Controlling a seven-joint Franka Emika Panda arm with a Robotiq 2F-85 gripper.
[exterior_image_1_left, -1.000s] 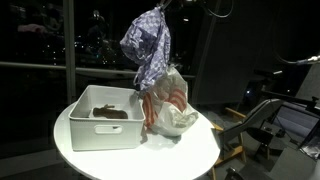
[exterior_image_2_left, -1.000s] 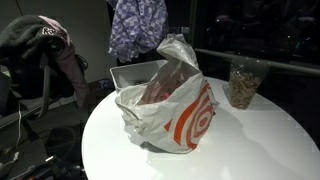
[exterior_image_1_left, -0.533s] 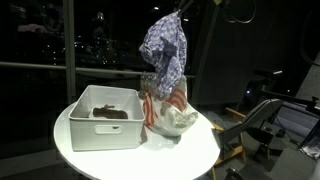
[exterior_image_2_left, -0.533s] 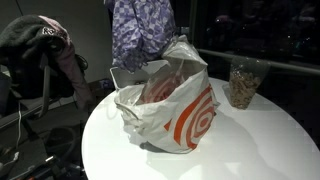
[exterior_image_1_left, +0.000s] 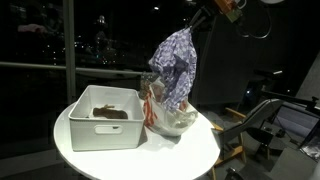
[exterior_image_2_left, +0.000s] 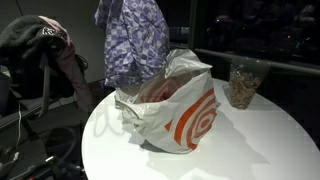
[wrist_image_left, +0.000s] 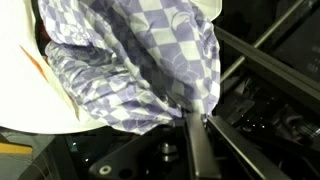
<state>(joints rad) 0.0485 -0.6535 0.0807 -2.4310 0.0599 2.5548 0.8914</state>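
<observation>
1. Round white table, directly under the white plastic bag with red rings and carrying it.
2. Dark jacket, heaped off the table and well apart from the bag, in an exterior view.
3. Purple-and-white checked cloth, hanging free in the air above the bag, gathered to a point at the top and spreading wide below. Lower hem down at the bag's open mouth; contact with the bag not clear in either exterior view.
4. White rectangular plastic bin, on the table just beside the bag, apparently touching it; a dark brown lump on the bin's floor.
5. The bag itself, upright and crumpled, mouth gaping upward, red rings facing outward in an exterior view.
6. Clear plastic pouch with brownish filling, on the table near the bag, on the side away from the jacket, not touching it.
7. Pincer, high above the bag, closed tight on the cloth's gathered top corner, both fingers pressed together on the fabric in the wrist view.
</observation>
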